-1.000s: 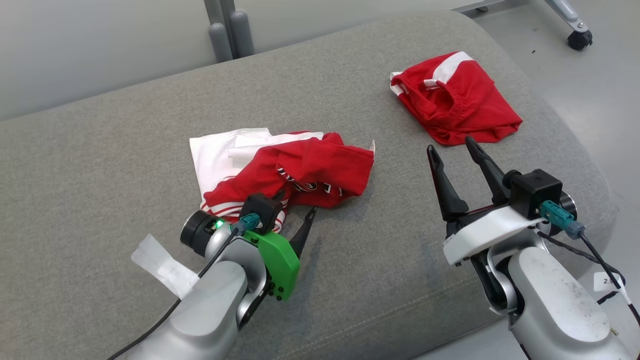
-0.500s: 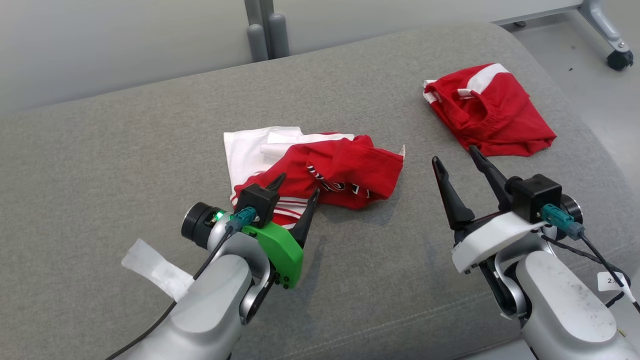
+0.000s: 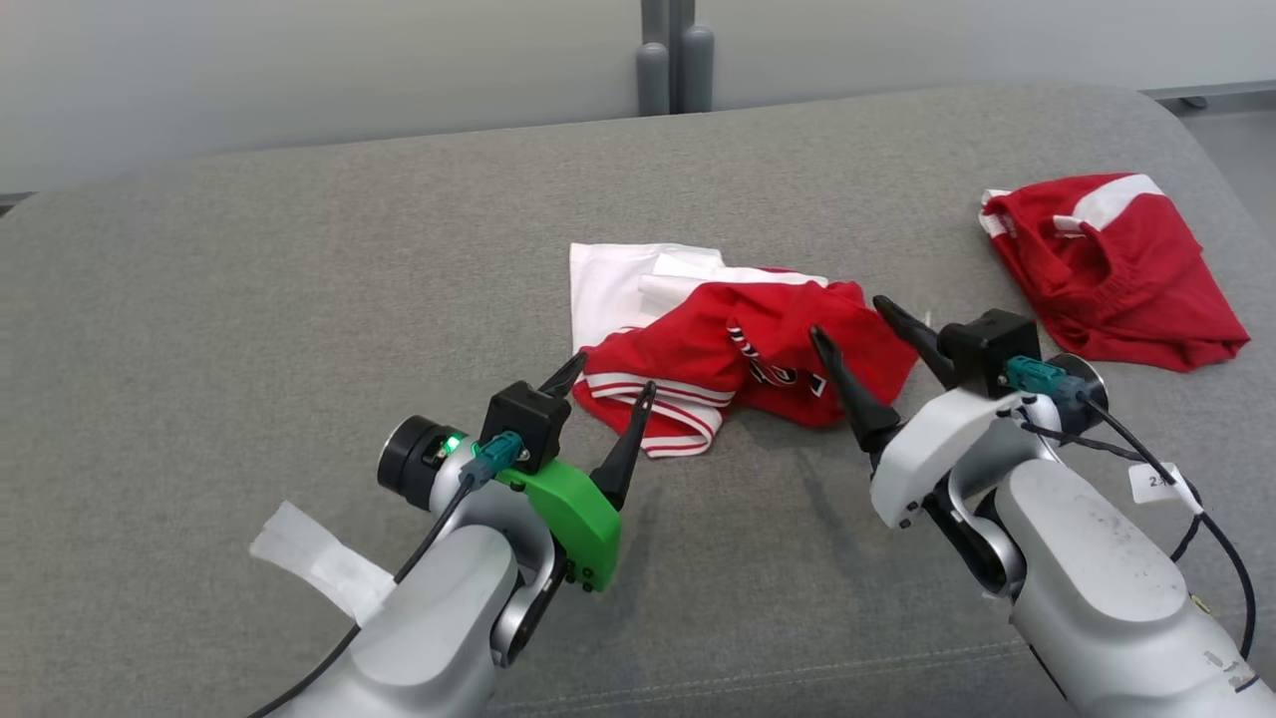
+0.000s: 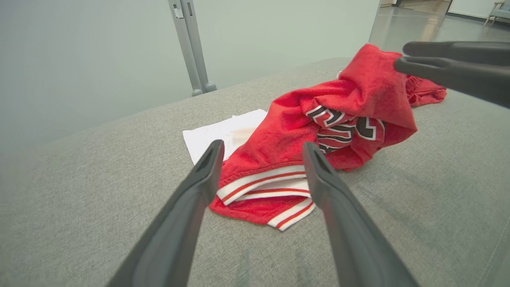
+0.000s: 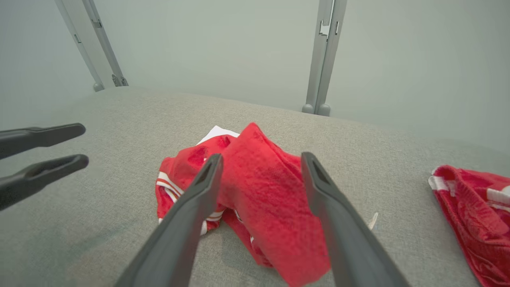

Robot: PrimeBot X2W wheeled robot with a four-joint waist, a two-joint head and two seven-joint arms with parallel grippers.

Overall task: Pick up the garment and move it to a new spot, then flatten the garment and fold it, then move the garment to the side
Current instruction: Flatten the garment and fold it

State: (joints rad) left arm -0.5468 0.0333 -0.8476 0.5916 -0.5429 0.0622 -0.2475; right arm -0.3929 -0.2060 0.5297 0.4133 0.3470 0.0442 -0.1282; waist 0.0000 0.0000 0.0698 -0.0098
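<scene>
Closing in over the last second, the right gripper is now reaching over the right edge of the crumpled garment, where earlier it was standing nearer the other red garment; the head camera is swinging too, so the whole picture is shifting. At the far left a white scrap is sticking to the left forearm. Next, the left gripper is hovering with its jaws spread wide and grasping nothing, its tips pointing at the striped hem. The garment is lying near the middle of the grey cushion, bunched rather than flat: red cloth is heaping over a white panel that is spreading flat at the back left, a white-and-red striped band is running along the near-left edge, and black-and-white lettering is showing among the folds. Its right side is rising into a peak in the left wrist view. The right jaws are gaping and released as well; whether they are touching the cloth I cannot tell. The other red garment, carrying a white stripe, is lying well apart at the far right.
</scene>
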